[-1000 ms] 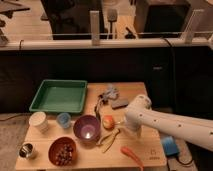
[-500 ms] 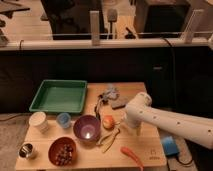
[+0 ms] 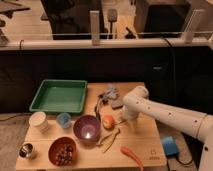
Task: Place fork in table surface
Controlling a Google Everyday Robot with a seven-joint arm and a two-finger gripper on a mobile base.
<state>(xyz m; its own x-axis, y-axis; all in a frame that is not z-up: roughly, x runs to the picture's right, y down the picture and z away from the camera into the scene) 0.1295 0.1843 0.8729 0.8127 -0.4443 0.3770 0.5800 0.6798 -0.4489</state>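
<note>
My gripper (image 3: 131, 120) hangs from the white arm (image 3: 170, 116), which reaches in from the right. It points down at the light-wood table surface (image 3: 145, 137), right of an orange ball (image 3: 108, 121). A slim pale piece that looks like the fork (image 3: 120, 121) shows between the ball and the gripper. I cannot tell whether the gripper holds it or whether it lies on the wood.
A green tray (image 3: 59, 96) is at the back left and a grey object (image 3: 110, 94) is behind the gripper. A purple bowl (image 3: 87, 128), a blue cup (image 3: 63, 119), a white cup (image 3: 38, 120), a brown bowl (image 3: 62, 150) and a metal cup (image 3: 27, 150) stand left. A yellow-green peel (image 3: 111, 137) and an orange carrot (image 3: 131, 155) lie in front.
The arm and gripper have shifted only slightly near the orange ball. The objects on the table have not moved.
</note>
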